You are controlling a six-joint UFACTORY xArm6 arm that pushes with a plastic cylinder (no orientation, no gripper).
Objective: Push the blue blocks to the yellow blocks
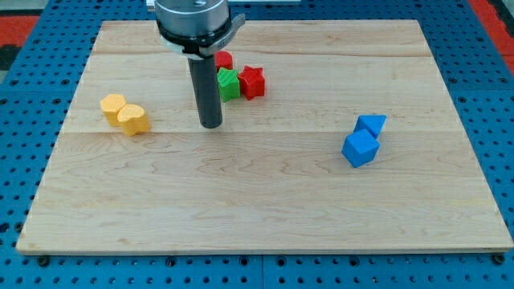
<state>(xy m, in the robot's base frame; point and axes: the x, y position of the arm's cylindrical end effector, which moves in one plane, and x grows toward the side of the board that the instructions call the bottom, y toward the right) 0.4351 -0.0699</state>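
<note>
Two blue blocks sit at the view's right: a blue cube (pixel 360 148) and a blue triangular block (pixel 371 125) touching it just above. Two yellow blocks sit together at the view's left: a yellow hexagonal block (pixel 113 106) and a yellow heart-shaped block (pixel 133 120). My tip (pixel 210 124) rests on the board between the two groups, nearer the yellow blocks, about a hundred pixels to their right and far left of the blue ones. It touches no block.
A green star-shaped block (pixel 229 84), a red star-shaped block (pixel 252 82) and another red block (pixel 223 60) cluster just right of the rod, near the view's top. The wooden board (pixel 265 201) lies on a blue pegboard surface (pixel 498 120).
</note>
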